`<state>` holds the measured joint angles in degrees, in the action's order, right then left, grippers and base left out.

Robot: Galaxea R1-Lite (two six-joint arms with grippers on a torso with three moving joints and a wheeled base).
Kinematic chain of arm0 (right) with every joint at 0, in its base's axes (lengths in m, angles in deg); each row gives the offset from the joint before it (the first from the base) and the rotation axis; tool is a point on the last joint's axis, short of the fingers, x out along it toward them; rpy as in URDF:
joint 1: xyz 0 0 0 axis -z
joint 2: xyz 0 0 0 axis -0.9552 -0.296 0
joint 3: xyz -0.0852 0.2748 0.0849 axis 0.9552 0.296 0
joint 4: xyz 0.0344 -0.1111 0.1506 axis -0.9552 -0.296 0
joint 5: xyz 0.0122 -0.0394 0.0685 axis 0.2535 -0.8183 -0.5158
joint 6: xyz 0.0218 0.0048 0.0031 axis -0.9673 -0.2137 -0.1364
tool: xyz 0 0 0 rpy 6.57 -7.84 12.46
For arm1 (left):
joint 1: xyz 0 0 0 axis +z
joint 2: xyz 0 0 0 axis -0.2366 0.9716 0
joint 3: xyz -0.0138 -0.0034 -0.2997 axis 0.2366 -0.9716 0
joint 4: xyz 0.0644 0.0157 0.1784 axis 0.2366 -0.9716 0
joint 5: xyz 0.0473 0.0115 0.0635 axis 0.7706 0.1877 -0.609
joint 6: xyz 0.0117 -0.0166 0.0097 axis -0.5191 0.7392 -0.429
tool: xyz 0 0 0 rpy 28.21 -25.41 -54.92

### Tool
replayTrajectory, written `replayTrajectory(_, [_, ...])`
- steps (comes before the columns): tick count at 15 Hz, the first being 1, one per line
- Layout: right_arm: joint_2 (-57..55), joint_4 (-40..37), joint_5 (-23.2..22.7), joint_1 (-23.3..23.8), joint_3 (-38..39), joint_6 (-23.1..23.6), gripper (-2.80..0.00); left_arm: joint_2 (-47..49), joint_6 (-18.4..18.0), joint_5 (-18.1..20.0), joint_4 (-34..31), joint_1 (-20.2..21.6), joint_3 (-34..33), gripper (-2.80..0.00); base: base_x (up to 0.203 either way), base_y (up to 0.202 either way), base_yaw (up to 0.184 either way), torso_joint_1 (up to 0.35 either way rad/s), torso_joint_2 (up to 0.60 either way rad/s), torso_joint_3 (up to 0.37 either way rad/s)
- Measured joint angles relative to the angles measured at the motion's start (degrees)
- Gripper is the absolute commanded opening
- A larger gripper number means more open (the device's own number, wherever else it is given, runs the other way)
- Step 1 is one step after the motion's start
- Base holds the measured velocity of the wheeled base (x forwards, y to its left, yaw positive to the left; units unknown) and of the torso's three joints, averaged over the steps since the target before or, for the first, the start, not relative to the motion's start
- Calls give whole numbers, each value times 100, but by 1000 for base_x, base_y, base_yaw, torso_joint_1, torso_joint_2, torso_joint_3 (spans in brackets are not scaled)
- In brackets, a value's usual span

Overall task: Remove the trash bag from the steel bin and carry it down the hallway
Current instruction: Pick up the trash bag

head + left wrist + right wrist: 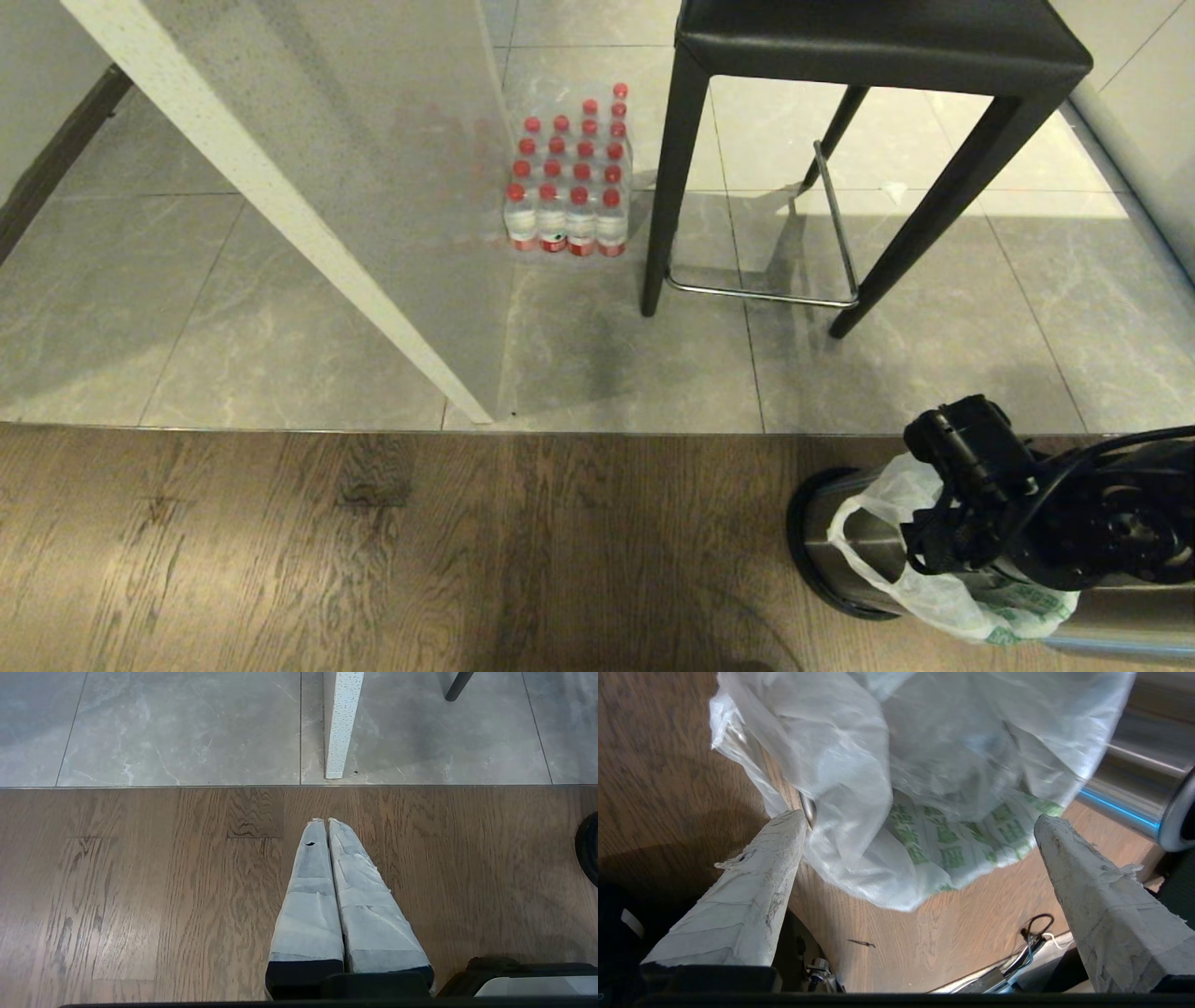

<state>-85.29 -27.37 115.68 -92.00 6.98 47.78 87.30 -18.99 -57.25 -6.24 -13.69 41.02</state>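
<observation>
Lower right of the head view: right gripper point(920, 844) wide open around the trash bag point(934, 597) draped on the steel bin point(845, 541), nothing pinched yet; thin plastic may slip or tear, bin may tip.

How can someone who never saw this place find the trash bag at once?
Find the dark wood-plank floor in front of the grey tiles. At its right stands a small round brushed-steel bin. The thin translucent white plastic bag hangs from it, the only thing with green print.

steel bin point(831, 532) half-hidden by right arm, trash bag point(924, 765) blurred — edge-cropped
</observation>
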Motion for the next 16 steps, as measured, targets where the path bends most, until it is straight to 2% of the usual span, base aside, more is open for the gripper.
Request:
replayTrajectory(10, [-502, 58, 30, 100, -125, 57, 0, 0, 0, 0, 2, 0, 0, -280, 0, 0, 0, 0, 0, 0])
replayTrajectory(16, [-533, 2, 385, 181, -100, 90, 0, 0, 1, 0, 2, 0, 0, -280, 0, 0, 0, 0, 0, 0])
